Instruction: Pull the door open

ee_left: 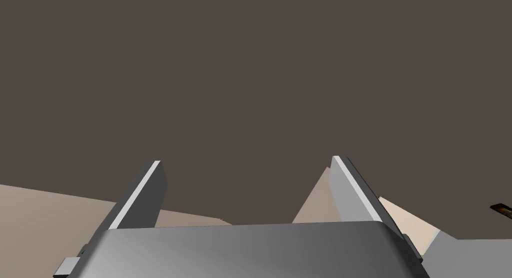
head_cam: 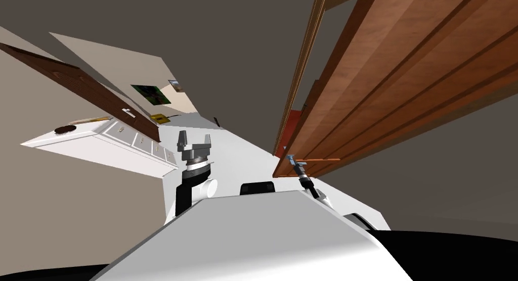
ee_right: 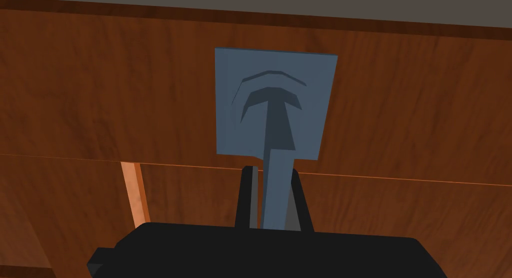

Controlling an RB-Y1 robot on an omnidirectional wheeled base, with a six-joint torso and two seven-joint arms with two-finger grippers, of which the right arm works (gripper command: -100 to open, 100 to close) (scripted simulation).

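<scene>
A reddish-brown wooden door runs along my right side. Its blue-grey lever handle juts from a square blue-grey plate on the door face. My right gripper is shut on the handle, one finger pressing each side of the lever. The head view shows that gripper at the door's near edge. My left gripper is raised in front of my chest, open, with nothing between its fingers.
A white cabinet with drawers stands to the left, a dark round object on its top. A dark brown door with a light handle stands behind it. White floor stretches ahead between the cabinet and the wooden door.
</scene>
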